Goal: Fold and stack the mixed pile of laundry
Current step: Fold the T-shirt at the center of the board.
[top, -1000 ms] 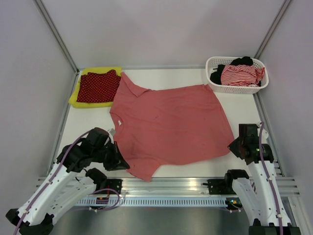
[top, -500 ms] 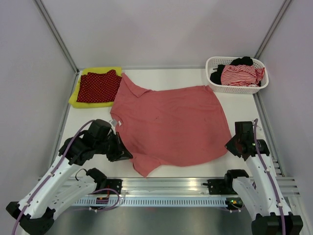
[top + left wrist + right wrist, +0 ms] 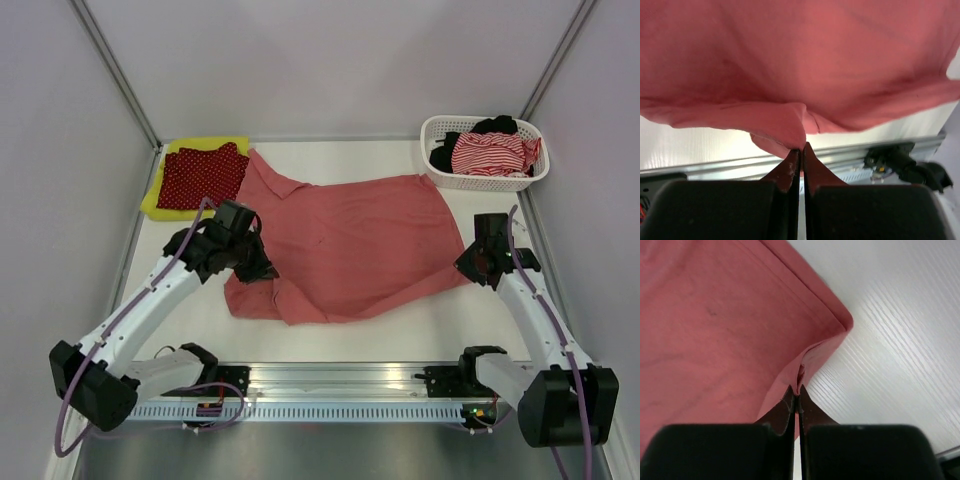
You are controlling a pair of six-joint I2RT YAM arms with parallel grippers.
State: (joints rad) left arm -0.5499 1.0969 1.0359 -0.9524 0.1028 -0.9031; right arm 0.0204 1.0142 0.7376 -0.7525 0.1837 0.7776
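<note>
The salmon-pink polo shirt point(image 3: 350, 245) lies spread on the table's middle, its near edge bunched and partly folded over. My left gripper point(image 3: 262, 268) is shut on its near left edge; in the left wrist view the cloth point(image 3: 790, 65) hangs from the closed tips point(image 3: 800, 146). My right gripper point(image 3: 468, 268) is shut on the shirt's near right corner point(image 3: 825, 345), with the tips point(image 3: 797, 390) pinching the hem. The dark red white-dotted cloth point(image 3: 200, 175) lies folded on the yellow-green garment point(image 3: 160, 200) at far left. The red-white striped piece point(image 3: 490, 152) and black piece point(image 3: 495, 125) sit in the basket.
The white perforated basket point(image 3: 480, 182) stands at the far right corner. A metal rail point(image 3: 340, 385) runs along the near edge between the arm bases. Grey walls close in the left, right and back sides.
Both grippers have moved away from the near edge, carrying the shirt's near hem with them. The left arm travelled farthest, and the shirt's near left part is now bunched and folded over.
</note>
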